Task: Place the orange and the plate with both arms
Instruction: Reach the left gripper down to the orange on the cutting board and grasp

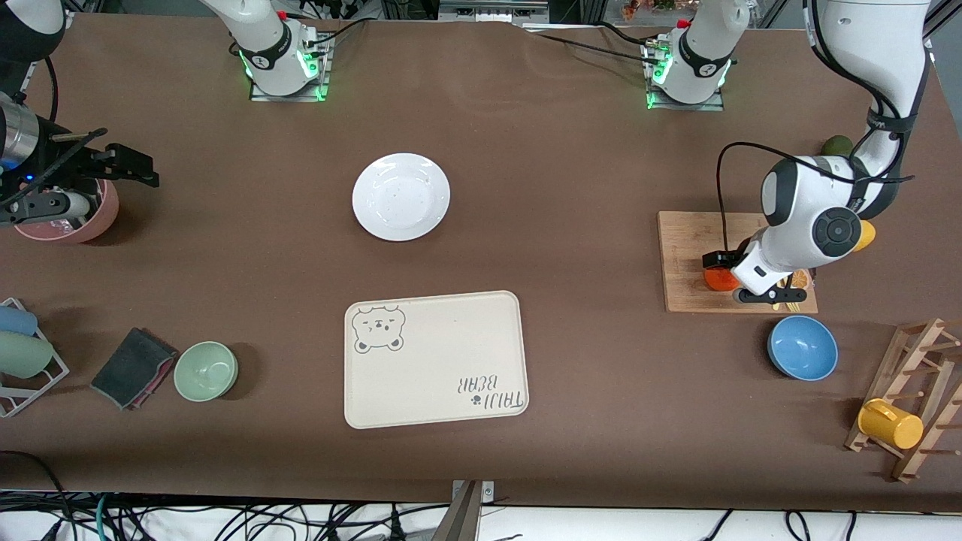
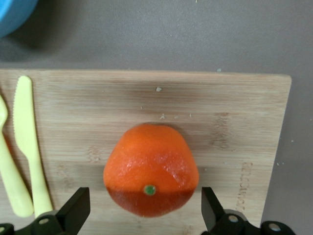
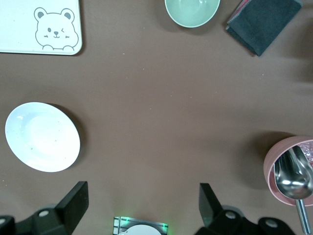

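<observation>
Straddling the orange [image 2: 150,176] on the cutting board [image 2: 146,122] nr the left-arm edge, left gripper [image 2: 145,211] was wide, fingers apart from it; right gripper [image 3: 142,210], wide too, waited over the opposite edge, plate [image 1: 401,196] mid-table.

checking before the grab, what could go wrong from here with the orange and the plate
The left gripper is open, fingers either side of the orange on the cutting board. The fruit is round, so an off-centre close may squirt it toward the yellow knife.

The right gripper waits open above the table near the pink bowl, away from the plate; its thin rim could slip.
</observation>
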Robot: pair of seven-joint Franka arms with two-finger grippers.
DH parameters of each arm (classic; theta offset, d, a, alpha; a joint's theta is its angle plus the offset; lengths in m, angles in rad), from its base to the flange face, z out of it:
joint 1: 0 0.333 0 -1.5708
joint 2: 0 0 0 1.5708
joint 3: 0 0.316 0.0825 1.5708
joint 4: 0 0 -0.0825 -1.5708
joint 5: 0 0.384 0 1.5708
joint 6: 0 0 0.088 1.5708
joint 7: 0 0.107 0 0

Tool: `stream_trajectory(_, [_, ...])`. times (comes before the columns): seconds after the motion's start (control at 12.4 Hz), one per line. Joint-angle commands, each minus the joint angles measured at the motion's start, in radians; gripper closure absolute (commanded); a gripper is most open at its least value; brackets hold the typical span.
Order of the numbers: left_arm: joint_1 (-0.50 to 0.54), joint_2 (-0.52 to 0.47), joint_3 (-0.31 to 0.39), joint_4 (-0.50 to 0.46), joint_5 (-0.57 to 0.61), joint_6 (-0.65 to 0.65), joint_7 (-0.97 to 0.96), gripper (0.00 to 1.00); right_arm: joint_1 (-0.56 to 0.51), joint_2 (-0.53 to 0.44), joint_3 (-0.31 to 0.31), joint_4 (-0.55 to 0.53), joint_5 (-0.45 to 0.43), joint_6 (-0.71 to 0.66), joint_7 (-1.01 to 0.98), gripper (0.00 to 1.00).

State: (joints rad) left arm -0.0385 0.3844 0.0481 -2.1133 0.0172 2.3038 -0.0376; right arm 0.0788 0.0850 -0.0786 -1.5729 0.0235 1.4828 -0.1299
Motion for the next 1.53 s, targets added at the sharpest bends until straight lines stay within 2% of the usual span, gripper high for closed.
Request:
stream_trajectory(0.0, [-0.004,0.034,-0.011,-0.020,-0.025,0.072,-0.007,0.00,-0.004,-0.010,0.003,-0.012,0.003,0.002,-0.004,0.00])
stream_trajectory(0.56, [-0.014,0.085,-0.011,-0.005,-0.003,0.095,0.011,0.01,-0.005,-0.016,0.002,-0.007,-0.002,0.001,-0.013,0.00])
stream_trajectory(0.72, [-0.014,0.085,-0.013,-0.005,0.033,0.095,0.011,0.18,-0.005,-0.019,0.002,-0.007,-0.002,0.001,-0.011,0.00])
stream_trajectory(0.88, [-0.014,0.085,-0.013,-0.005,0.044,0.094,0.011,0.46,-0.005,-0.021,0.002,-0.007,-0.002,-0.003,-0.011,0.00])
stream_trajectory(1.05, [-0.014,0.080,-0.013,-0.001,0.044,0.088,0.010,0.69,-0.005,-0.024,0.002,-0.009,0.000,-0.006,-0.010,0.00])
stream_trajectory(1.13, [-0.015,0.077,-0.013,0.024,0.044,0.076,0.004,0.74,-0.005,-0.028,0.002,-0.010,0.000,-0.006,-0.010,0.00])
stream_trajectory(1.45, [-0.035,0.071,-0.016,0.088,0.030,0.002,-0.022,0.76,-0.005,-0.030,0.002,-0.009,0.000,-0.007,-0.010,0.00])
